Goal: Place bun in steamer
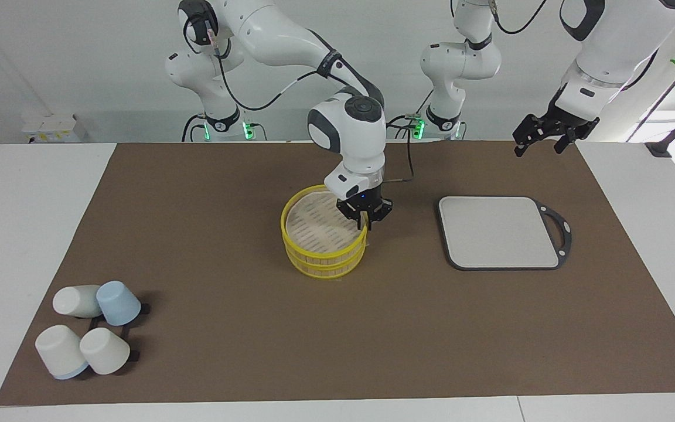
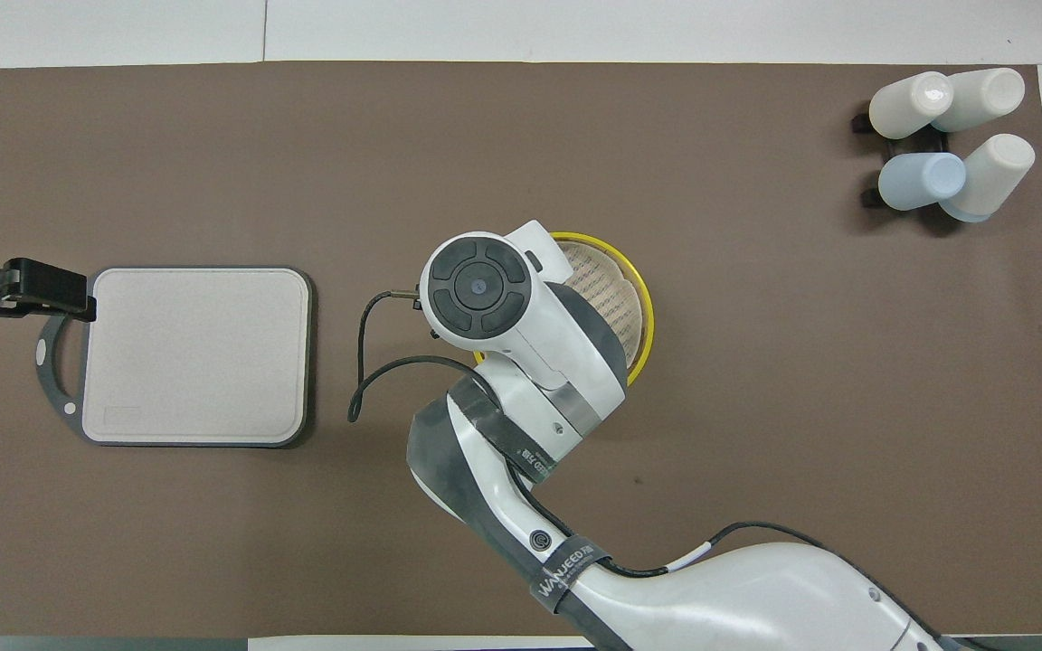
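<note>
Bun unseen; right tool (image 1: 364, 221) hides steamer (image 1: 323, 239) rim.

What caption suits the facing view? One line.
Right end effector low over the steamer rim; left end effector waits raised.

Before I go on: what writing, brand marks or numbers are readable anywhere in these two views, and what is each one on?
"WANJEED" followed by smaller characters too small to read: white print on the black strap around the right arm, overhead view.
White print on a second black strap higher up that arm: too small to read.
A round logo mark on the same arm: a sign only, no letters legible.
Steamer, grey board and cups: no text visible.
</note>
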### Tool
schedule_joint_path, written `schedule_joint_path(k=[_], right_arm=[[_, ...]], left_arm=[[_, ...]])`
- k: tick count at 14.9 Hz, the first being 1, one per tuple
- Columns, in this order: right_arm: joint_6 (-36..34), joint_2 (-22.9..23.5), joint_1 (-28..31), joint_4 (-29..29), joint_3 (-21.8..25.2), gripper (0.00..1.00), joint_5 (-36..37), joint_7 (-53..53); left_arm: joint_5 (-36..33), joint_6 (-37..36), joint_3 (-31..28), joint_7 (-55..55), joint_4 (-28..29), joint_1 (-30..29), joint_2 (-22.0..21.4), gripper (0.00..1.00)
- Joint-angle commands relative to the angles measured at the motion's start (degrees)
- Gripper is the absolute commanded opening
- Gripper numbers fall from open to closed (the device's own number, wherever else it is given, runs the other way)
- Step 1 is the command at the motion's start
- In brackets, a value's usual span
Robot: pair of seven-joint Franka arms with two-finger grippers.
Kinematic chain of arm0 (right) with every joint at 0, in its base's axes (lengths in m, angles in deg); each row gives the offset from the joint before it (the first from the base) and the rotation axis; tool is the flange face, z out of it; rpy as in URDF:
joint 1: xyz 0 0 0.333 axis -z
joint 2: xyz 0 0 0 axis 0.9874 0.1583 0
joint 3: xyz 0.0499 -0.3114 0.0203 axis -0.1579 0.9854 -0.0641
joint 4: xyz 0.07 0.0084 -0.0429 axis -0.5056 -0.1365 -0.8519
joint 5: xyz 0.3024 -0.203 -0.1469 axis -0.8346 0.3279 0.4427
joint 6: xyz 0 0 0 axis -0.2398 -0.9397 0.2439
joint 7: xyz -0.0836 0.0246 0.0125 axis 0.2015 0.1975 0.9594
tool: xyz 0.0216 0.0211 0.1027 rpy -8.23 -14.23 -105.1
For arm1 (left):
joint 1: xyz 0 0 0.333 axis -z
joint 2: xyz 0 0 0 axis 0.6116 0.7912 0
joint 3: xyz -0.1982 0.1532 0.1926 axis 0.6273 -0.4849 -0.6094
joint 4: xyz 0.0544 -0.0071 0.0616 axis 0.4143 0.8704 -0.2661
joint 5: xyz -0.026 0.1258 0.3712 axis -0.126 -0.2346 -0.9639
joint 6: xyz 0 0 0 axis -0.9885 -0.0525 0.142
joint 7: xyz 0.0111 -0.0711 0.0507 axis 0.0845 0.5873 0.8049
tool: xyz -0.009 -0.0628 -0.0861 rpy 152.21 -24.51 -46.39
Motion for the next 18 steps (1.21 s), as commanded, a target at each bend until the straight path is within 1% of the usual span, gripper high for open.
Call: schedule_joint_path(k=[1,3,5,7,10,11,13,14,17,18], right_arm=[[-5.9,-1.9,4.3,3.4,0.4,1.00,0.8,-4.6],[-8.9,-4.8,8.9,2.9,0.4,1.00,0.7,-14.1],[-11.8,-7.1,13.2,2.9,0.4,1.00,0.7,-20.2],[-17.2,-9.3,17.9,2.8,0.4,1.00,0.7,-31.2],[-23.3,-12.5,25.3,2.5,0.4,1.00,0.5,-47.9],[-25.5,-13.6,27.7,2.1,0.4,1.00,0.4,-51.8],[-27.9,-15.8,31.3,0.8,0.4,1.00,0.0,-55.4],[-28.9,-17.9,31.8,-1.4,0.4,1.00,0.0,-55.2],[-26.0,-24.2,35.0,-9.6,0.4,1.00,-0.2,-55.4],[-25.0,-25.2,35.2,-11.1,0.4,1.00,-0.3,-55.4]], left_arm=[[0.8,0.1,0.4,-0.8,0.9,-0.8,-1.1,1.00],[0.8,0.0,0.4,-0.8,0.9,-0.8,-1.1,1.00],[0.8,0.0,0.4,-0.8,0.9,-0.8,-1.1,1.00],[0.7,0.0,0.4,-0.8,0.9,-0.8,-1.1,1.00],[0.7,0.0,0.4,-0.7,0.9,-0.7,-1.1,1.00],[0.7,-0.1,0.4,-0.7,0.9,-0.7,-1.1,1.00],[0.7,0.0,0.4,-0.7,0.9,-0.7,-1.1,1.00],[0.7,-0.1,0.4,-0.7,0.9,-0.7,-1.1,1.00],[0.7,-0.1,0.5,-0.7,0.9,-0.7,-1.1,1.00],[0.7,-0.1,0.4,-0.7,0.9,-0.7,-1.1,1.00]])
